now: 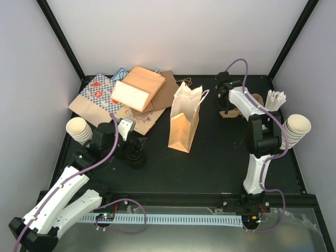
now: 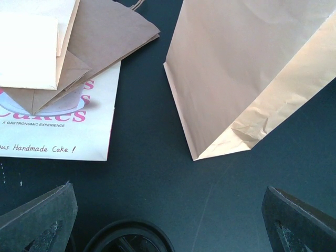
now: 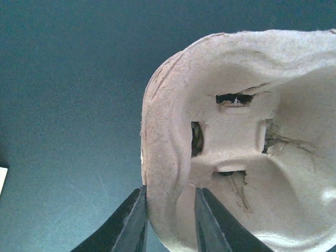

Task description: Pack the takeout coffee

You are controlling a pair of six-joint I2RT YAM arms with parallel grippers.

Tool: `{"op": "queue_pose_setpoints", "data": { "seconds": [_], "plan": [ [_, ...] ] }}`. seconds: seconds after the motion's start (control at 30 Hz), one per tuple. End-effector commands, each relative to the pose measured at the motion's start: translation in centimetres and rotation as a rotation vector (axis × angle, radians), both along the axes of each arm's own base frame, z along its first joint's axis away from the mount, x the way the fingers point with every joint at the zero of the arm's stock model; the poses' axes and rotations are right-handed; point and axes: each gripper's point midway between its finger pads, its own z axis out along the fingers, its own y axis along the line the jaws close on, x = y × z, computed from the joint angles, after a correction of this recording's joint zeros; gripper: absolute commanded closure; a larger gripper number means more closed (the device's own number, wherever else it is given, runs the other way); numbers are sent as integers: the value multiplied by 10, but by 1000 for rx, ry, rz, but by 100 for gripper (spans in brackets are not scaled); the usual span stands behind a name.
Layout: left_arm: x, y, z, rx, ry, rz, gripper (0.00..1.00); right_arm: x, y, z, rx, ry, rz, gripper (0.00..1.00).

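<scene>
Found a black tabletop [image 1: 210,157] boxed in by pale walls and black corner posts. Counted a heap of flat paper bags [image 1: 131,97] at the back left, one tan paper bag [image 1: 185,121] upright in the middle, and cream cup stacks [image 1: 79,129] at both side edges. Found the right arm stretched to the back right, its right gripper [image 3: 169,212] closing around the rim of the brown pulp carrier [image 3: 241,147], one finger outside the wall and one inside. Found the left arm raised at the near left, its left gripper [image 2: 167,199] spread wide, grasping nothing, above a black lid [image 2: 128,239] near the upright bag.
</scene>
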Motion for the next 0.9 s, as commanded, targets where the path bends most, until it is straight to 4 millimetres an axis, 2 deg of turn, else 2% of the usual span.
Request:
{"op": "queue_pose_setpoints", "data": {
  "seconds": [0.0, 0.33, 0.67, 0.87],
  "plan": [
    [4, 0, 1, 9, -21, -1, 1, 3, 1, 7, -3, -3, 8, 74],
    [4, 0, 1, 10, -20, -1, 1, 3, -2, 33, -8, -55, 5, 79],
    [4, 0, 0, 10, -17, -2, 1, 3, -2, 43, -1, -69, -1, 85],
    [4, 0, 1, 10, -18, -2, 1, 5, -17, 64, -62, -132, -59, 86]
  ]
}}
